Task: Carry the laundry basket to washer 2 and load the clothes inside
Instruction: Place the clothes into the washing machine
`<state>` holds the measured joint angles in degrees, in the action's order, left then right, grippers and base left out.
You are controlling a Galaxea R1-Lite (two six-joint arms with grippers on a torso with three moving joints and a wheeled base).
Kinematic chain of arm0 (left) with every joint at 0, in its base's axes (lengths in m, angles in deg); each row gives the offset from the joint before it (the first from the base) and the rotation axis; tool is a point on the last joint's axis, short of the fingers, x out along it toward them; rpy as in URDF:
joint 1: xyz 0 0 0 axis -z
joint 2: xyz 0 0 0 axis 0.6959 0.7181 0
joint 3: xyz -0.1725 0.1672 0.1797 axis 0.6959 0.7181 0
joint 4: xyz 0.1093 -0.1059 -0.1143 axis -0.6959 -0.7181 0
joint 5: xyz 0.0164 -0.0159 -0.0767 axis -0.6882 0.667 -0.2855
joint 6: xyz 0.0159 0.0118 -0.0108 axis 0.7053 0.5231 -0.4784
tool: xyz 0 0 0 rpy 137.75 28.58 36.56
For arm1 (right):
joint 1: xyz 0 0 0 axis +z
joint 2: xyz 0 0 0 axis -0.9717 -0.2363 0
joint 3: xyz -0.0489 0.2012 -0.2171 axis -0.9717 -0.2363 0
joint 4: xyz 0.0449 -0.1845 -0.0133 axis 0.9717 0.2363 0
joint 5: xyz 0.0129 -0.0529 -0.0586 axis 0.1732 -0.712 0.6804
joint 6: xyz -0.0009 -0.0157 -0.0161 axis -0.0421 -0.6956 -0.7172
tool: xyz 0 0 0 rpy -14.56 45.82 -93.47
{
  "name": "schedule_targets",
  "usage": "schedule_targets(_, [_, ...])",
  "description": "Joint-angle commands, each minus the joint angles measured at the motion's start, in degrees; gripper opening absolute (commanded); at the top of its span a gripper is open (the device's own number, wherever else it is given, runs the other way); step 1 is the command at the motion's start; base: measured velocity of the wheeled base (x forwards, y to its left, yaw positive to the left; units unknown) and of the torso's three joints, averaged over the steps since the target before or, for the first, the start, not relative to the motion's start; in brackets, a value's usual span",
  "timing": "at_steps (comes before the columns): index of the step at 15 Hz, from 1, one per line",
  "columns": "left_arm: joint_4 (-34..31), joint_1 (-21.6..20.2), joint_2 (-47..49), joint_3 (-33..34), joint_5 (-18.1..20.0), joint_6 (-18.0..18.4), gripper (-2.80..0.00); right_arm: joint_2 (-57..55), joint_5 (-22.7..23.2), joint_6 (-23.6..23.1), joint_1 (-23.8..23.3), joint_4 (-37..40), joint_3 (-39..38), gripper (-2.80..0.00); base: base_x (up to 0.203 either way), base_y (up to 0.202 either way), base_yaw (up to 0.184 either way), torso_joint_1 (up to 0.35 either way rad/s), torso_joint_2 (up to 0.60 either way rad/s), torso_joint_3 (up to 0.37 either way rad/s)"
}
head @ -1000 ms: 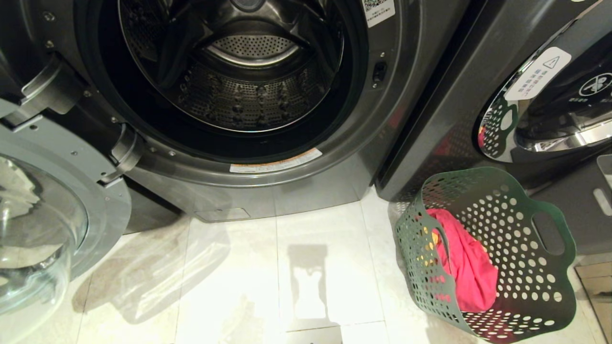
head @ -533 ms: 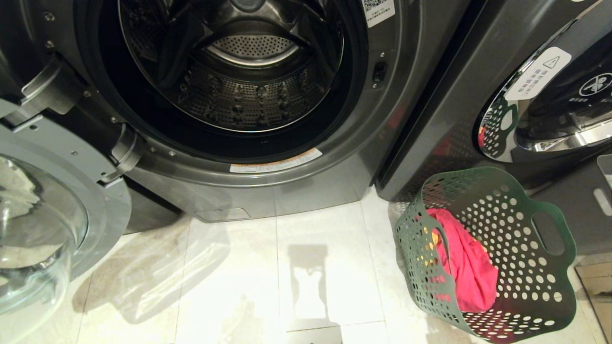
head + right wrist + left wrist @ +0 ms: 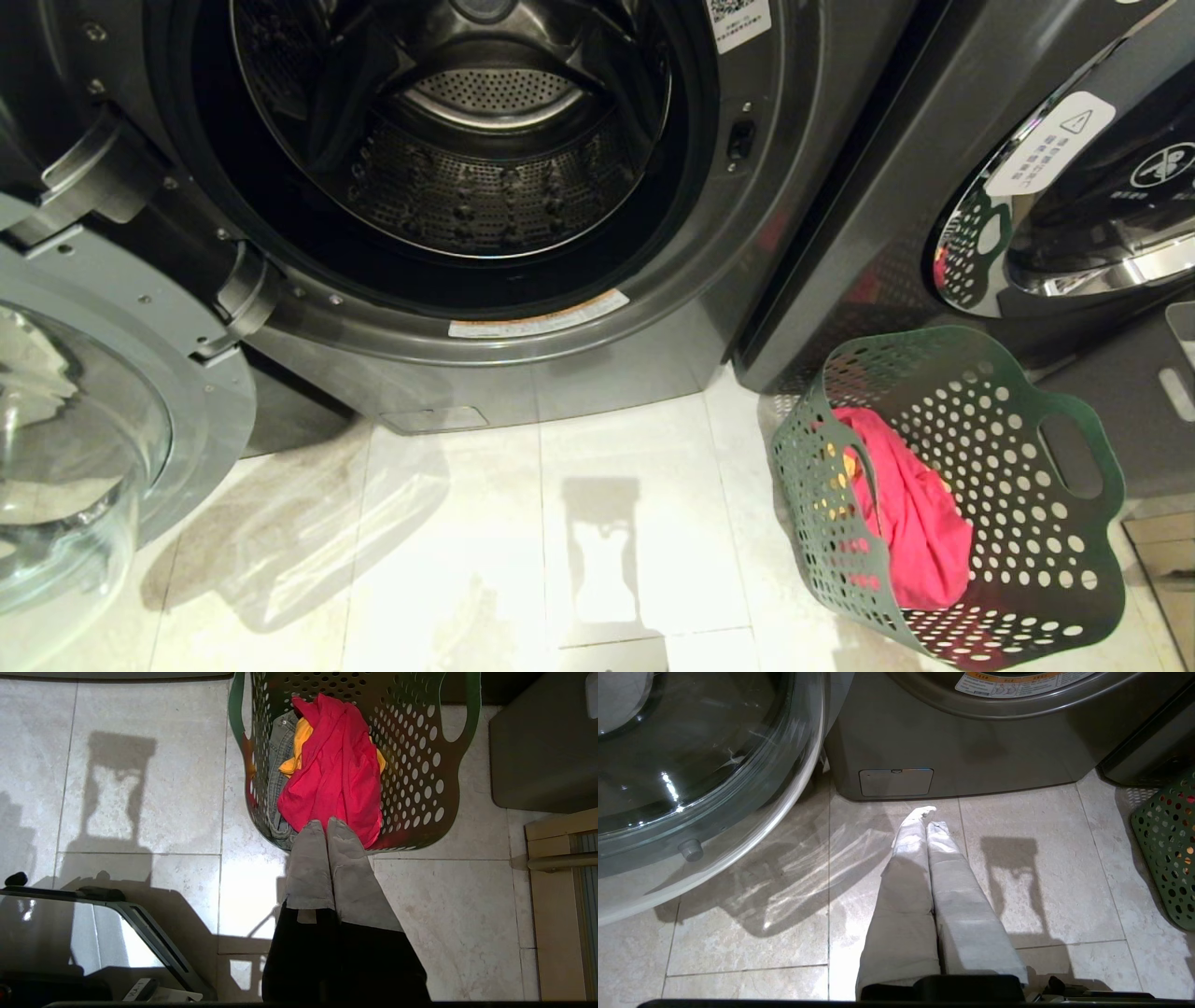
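The dark green laundry basket stands on the floor tiles at the right, in front of the gap between two machines. In it lie the clothes: a pink-red garment on top, a yellow one and grey denim beneath. The dark grey washer in front of me has its door swung open to the left and its drum bare; no numeral shows. My right gripper hangs shut above the basket's near rim. My left gripper is shut over the floor before the washer. Neither arm shows in the head view.
A second machine with a chrome-ringed shut door stands at the right behind the basket. A dark grey box sits beside the basket, with a wooden threshold nearer. The open glass door juts out over the floor at the left.
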<state>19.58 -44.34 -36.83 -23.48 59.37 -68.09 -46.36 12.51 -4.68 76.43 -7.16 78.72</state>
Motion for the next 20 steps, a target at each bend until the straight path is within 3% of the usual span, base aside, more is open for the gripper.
schedule_targets(1, [0.1, 0.0, 0.0, 2.3, 0.0, 0.0, -2.8, 0.1, 0.0, -0.1, 0.0, 0.3, -0.1, -2.8, 0.0, 0.0, 0.0, 0.0, 0.0, 0.0])
schedule_targets(20, [0.1, 0.0, 0.0, 2.3, 0.0, 0.1, -2.8, 0.1, 0.1, -0.1, 0.1, 0.1, -0.2, -2.8, 0.011, 0.0, 0.0, 0.0, 0.0, 0.0])
